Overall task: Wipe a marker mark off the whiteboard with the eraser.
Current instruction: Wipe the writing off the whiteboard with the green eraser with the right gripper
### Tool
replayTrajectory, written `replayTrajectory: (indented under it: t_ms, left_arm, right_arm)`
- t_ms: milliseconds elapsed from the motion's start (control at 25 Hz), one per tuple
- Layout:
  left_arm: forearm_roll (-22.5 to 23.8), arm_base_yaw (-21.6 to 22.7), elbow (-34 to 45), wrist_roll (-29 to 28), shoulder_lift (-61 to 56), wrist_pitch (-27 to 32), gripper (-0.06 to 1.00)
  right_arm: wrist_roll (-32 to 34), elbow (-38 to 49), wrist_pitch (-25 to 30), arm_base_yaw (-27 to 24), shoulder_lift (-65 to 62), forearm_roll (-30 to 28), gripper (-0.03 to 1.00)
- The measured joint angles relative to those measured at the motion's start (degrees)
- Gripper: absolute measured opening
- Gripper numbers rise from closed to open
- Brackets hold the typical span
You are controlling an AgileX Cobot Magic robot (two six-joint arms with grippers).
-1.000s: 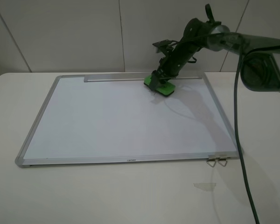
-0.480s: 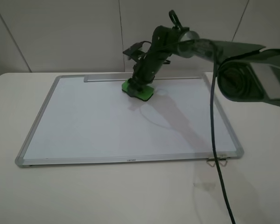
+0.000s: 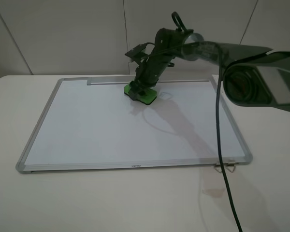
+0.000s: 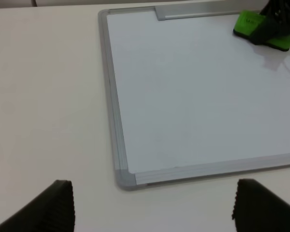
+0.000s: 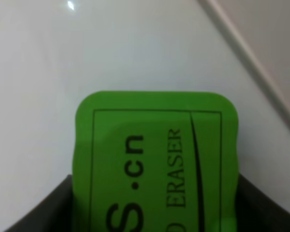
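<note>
Right gripper point(image 3: 143, 88) clamped on the green eraser point(image 3: 141, 94), which sits on the whiteboard point(image 3: 101, 130) mid-width, just near-side of the far-edge tray strip point(image 3: 111, 81); left gripper point(image 4: 152, 208) fingers spread wide, holding nothing, over the table point(image 3: 135, 203) off the board's near-left corner.

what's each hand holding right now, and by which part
The right hand clamps the green eraser by its two opposite sides; the left hand is open and empty.

The eraser point(image 3: 144, 96) sits on the whiteboard point(image 3: 111, 126) near its far edge, just before the tray strip point(image 3: 106, 82).
</note>
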Motion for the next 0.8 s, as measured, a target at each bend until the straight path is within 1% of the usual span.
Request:
replayTrajectory:
  t_ms: [240,360,520,600,800]
  left_arm:
    - [0.0,0.0,0.0,0.0,0.0,0.0,0.69]
    - [0.0,0.0,0.0,0.0,0.0,0.0,0.69]
    - [0.0,0.0,0.0,0.0,0.0,0.0,0.69]
    - [0.0,0.0,0.0,0.0,0.0,0.0,0.69]
    - [0.0,0.0,0.0,-0.2,0.0,0.0,0.69]
  right_arm:
    - [0.2,0.0,0.3,-7.4,0.0,-0.3,0.59]
    - [0.0,0.0,1.4,-8.6,-0.1,-0.3,0.59]
    - [0.0,0.0,1.2,-8.2,-0.1,0.0,0.59]
    - [0.0,0.0,0.1,-7.2,-0.1,0.2,0.59]
    - [0.0,0.1,-4.2,-0.9,0.5,2.1,0.59]
